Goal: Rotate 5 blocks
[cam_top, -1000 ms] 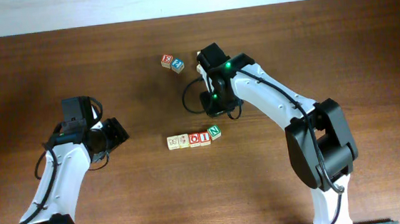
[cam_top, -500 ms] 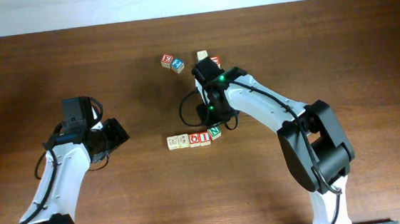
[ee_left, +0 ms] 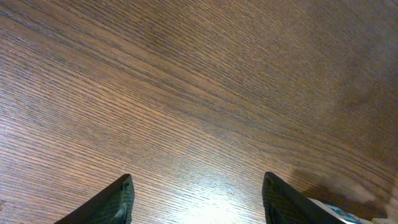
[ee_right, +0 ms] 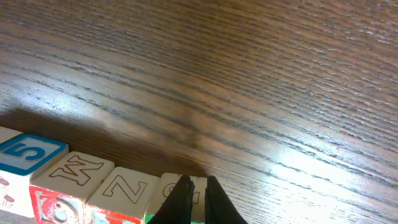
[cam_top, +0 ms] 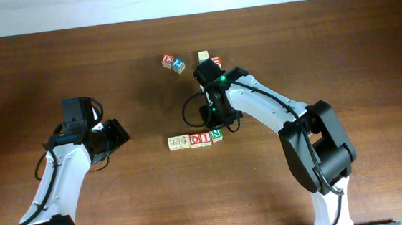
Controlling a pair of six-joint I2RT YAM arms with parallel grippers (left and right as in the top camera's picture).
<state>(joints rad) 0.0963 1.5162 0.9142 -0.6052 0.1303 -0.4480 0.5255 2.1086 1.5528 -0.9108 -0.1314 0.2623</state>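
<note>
Our right gripper (ee_right: 198, 184) has its two thin black fingers (ee_right: 180, 202) squeezed almost together, and nothing is held between them. The tips sit right over the end block (ee_right: 168, 186) and look like they touch its top.

That end block is the last one in a row of five blocks (cam_top: 195, 139). They are little wooden cubes with pale, smooth faces and painted letters, and they sit side by side, touching. The end block is a little out of line with the rest.

From above we read a red O and a red I, and the end block shows a green letter like an N. In the right wrist view we read a blue 5 in a blue frame, then a W or an M, then a Z.

Our left gripper (ee_left: 198, 202) is part open with nothing in it. It has dark, bumpy fingers (ee_left: 118, 202). It is over bare table (ee_left: 199, 93), well apart from the row, on its left.

The table is dark brown wood with long thin lines.

Farther back, a red cube (cam_top: 168, 60) is just beside a blue cube (cam_top: 178, 65), and a pale cube (cam_top: 203, 55) is just beside another red cube (cam_top: 215, 60).
</note>
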